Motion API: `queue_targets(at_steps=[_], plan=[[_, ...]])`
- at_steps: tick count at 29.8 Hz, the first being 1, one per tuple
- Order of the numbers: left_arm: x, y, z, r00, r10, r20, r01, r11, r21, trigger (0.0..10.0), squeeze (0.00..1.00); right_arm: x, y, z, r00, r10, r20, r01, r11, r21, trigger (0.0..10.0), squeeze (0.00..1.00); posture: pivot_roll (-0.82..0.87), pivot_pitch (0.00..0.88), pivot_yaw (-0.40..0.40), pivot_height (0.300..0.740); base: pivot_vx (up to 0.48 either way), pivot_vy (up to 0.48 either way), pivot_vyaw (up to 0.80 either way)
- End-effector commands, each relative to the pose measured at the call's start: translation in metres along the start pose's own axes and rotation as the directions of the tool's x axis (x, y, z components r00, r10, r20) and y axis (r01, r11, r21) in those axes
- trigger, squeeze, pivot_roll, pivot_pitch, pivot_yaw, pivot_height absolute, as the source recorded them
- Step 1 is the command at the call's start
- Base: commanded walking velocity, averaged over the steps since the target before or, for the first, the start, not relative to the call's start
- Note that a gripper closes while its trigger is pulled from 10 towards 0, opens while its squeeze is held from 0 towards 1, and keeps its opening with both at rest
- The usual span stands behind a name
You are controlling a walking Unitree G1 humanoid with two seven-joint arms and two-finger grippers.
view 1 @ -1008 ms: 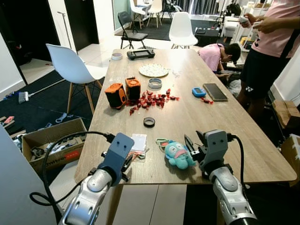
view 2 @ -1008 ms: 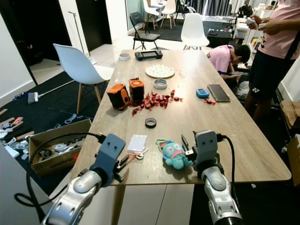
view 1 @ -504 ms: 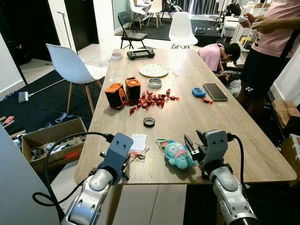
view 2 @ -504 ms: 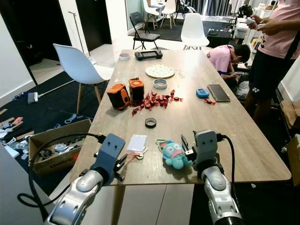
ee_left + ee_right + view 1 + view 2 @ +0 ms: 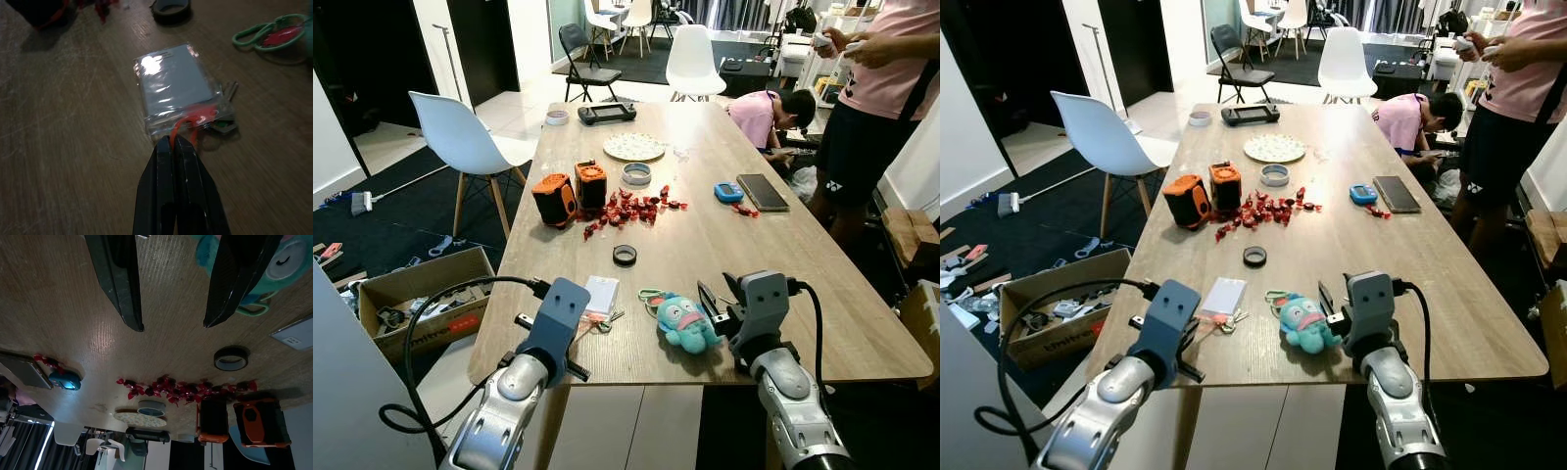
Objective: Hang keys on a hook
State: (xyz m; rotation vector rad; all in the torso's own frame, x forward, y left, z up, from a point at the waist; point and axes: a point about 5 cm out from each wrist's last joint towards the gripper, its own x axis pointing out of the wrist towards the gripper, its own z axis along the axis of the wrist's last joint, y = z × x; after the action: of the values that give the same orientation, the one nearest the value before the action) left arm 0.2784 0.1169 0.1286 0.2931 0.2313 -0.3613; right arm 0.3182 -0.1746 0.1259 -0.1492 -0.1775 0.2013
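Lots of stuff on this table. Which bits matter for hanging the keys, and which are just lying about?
For the job:
keys, on a red loop with a card sleeve
left gripper, shut on the red loop

Lying about:
plush toy
tape roll
red candies
orange speakers
phone
plate

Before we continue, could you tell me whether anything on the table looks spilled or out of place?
Yes: small red wrapped pieces lie scattered loose across the table beside the two orange speakers, with a few more strayed by the phone.

closed black fingers (image 5: 172,161) pinch the keys' (image 5: 215,122) red loop (image 5: 188,122) beside a card sleeve (image 5: 176,88).
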Motion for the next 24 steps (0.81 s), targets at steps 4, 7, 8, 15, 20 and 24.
queue_targets(at_steps=[4, 7, 8, 15, 20, 24], plan=[[-0.014, 0.009, 0.027, 0.982, -0.046, 0.182, 0.065, 0.993, -0.103, 10.0, 0.00, 0.000, 0.002, -0.003, 1.000, 0.011, -0.013, -0.012, 1.000, -0.002, 10.0, 0.00, 0.12, 0.095, -0.005, 0.740, 0.000, 0.000, 0.00], [-0.016, 0.010, 0.034, 0.973, -0.051, 0.227, 0.083, 0.988, -0.134, 10.0, 0.00, 0.000, 0.002, -0.003, 1.000, 0.011, -0.013, -0.012, 1.000, -0.002, 10.0, 0.00, 0.12, 0.095, -0.005, 0.740, 0.000, 0.000, 0.00], [-0.020, 0.011, 0.045, 0.957, -0.051, 0.285, 0.104, 0.979, -0.174, 10.0, 0.00, 0.000, 0.003, -0.002, 1.000, 0.013, -0.013, -0.013, 1.000, -0.001, 10.0, 0.00, 0.13, 0.099, -0.008, 0.740, 0.000, 0.000, 0.00], [-0.028, 0.024, 0.085, 0.882, 0.071, 0.466, 0.096, 0.941, -0.325, 10.0, 0.00, 0.002, 0.005, -0.001, 1.000, 0.018, -0.007, -0.018, 1.000, 0.002, 10.0, 0.00, 0.13, 0.100, -0.009, 0.740, 0.000, 0.000, 0.00], [-0.021, 0.037, 0.079, 0.869, 0.270, 0.415, -0.233, 0.963, -0.137, 10.0, 0.00, 0.002, 0.005, 0.001, 1.000, 0.004, 0.008, -0.004, 1.000, 0.008, 10.0, 0.00, 0.12, 0.099, -0.011, 0.740, 0.000, 0.000, 0.00], [-0.022, 0.042, 0.075, 0.844, 0.340, 0.415, -0.310, 0.940, -0.140, 10.0, 0.00, 0.003, 0.006, 0.005, 1.000, -0.015, 0.028, 0.014, 1.000, 0.013, 10.0, 0.00, 0.12, 0.097, -0.012, 0.740, 0.000, 0.000, 0.00]])
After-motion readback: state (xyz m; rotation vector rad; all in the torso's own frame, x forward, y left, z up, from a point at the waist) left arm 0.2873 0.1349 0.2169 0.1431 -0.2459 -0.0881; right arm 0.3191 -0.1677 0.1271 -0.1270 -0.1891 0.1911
